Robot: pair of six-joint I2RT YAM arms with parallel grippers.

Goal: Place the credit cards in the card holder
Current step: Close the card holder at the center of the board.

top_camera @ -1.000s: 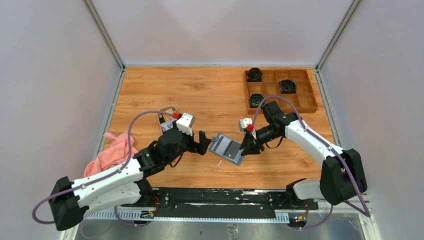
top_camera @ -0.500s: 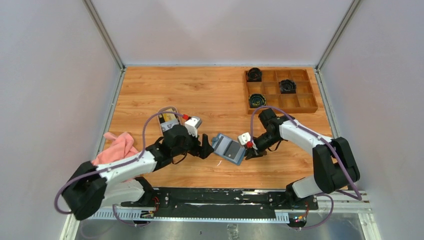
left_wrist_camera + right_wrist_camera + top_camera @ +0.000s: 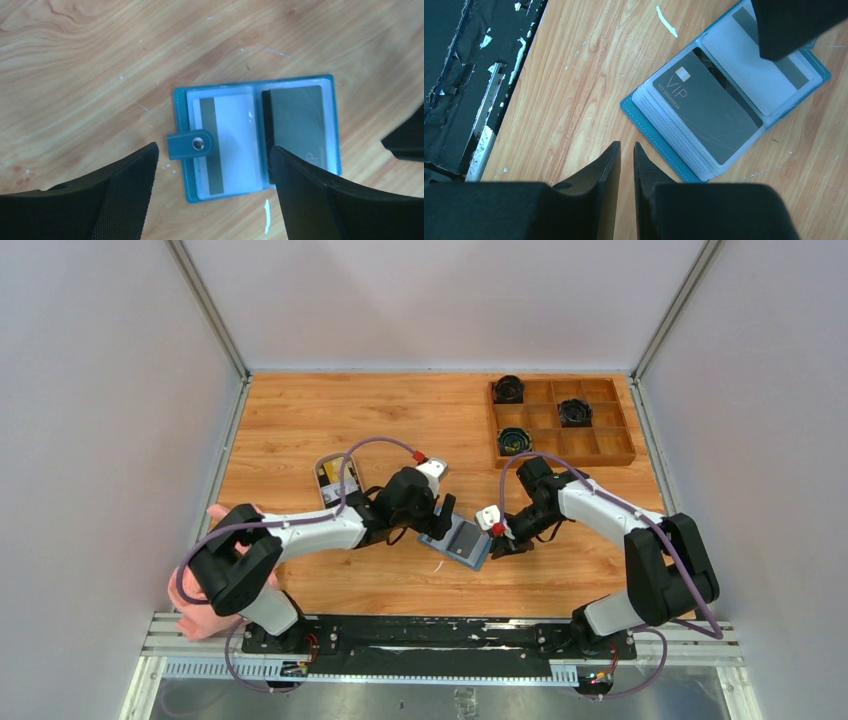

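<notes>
Right wrist view shows "VIP" on the dark card (image 3: 706,112) inside the open card holder (image 3: 659,125), which the top view cannot show. The holder lies in the middle of the bench (image 3: 300,420). The left end effector (image 3: 212,152), fingers wide apart, now hangs over it; a second ago it sat at its 9 o'clock. The right end effector (image 3: 626,147), at 3 o'clock, is almost together and empty.

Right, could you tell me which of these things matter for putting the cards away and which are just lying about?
For the job: the open card holder, the dark VIP card and white card in its pockets, the loose cards in the small dish.
Just lying about: the wooden tray, the black round items in it, the pink cloth.
</notes>
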